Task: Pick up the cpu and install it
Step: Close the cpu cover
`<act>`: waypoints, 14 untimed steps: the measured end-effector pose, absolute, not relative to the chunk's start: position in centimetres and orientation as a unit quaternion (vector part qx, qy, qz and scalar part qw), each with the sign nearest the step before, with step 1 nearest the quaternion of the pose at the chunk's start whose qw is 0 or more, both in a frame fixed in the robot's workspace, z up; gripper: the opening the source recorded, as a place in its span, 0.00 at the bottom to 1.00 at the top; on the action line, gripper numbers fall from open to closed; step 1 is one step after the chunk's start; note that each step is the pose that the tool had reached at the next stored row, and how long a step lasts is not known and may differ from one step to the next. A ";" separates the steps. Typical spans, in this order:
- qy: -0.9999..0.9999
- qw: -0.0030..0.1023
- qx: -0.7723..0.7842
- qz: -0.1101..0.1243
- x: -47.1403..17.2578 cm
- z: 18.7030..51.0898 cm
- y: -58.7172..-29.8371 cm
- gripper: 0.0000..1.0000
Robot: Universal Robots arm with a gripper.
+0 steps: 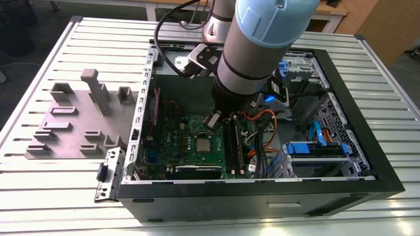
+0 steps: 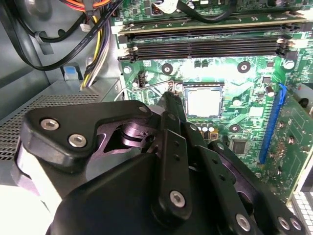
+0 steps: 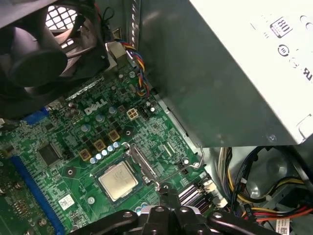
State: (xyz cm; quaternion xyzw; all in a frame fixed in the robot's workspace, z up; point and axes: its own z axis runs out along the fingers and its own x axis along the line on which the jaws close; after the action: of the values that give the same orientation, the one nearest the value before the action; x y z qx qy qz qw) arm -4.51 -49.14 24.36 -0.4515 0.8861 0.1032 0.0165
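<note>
- Cpu (image 1: 204, 144) lies flat in its socket on the green motherboard (image 1: 172, 142), in the lower middle of the exterior view; its dull silver top faces up and nothing grips it.
- In the second wrist view the cpu (image 2: 204, 101) sits right of centre in the upper half, just past the tip of the black fingers (image 2: 172, 105). In the first wrist view the cpu (image 3: 118, 180) is low and left of centre, with a thin metal lever (image 3: 188, 167) running beside the socket.
- Gripper (image 1: 213, 119) hangs above the board, a little up and to the right of the cpu in the exterior view, apart from it; its fingers look drawn together with nothing between them.
- Long dark memory slots (image 2: 205, 45) cross the upper part of the second wrist view.
- Black fan (image 3: 46, 46) fills the upper left corner of the first wrist view; a grey metal box (image 3: 220, 73) takes the upper right.
- Black computer case (image 1: 262, 201) lies open on a ribbed metal surface (image 1: 39, 196).
- Grey slotted fixture (image 1: 78, 123) rests on the surface at the left of the exterior view, beside the case.
</note>
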 end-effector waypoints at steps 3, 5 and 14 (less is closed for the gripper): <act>0.886 0.016 -0.452 0.103 -4.5 24.4 -49.3 0.11; 0.886 0.016 -0.452 0.103 -4.5 24.4 -49.5 0.11; 0.886 0.016 -0.452 0.103 -4.0 24.4 -49.6 0.11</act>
State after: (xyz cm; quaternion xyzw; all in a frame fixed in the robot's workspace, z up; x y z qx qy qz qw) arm -4.00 -49.63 24.36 -0.4515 0.8861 0.1032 0.0165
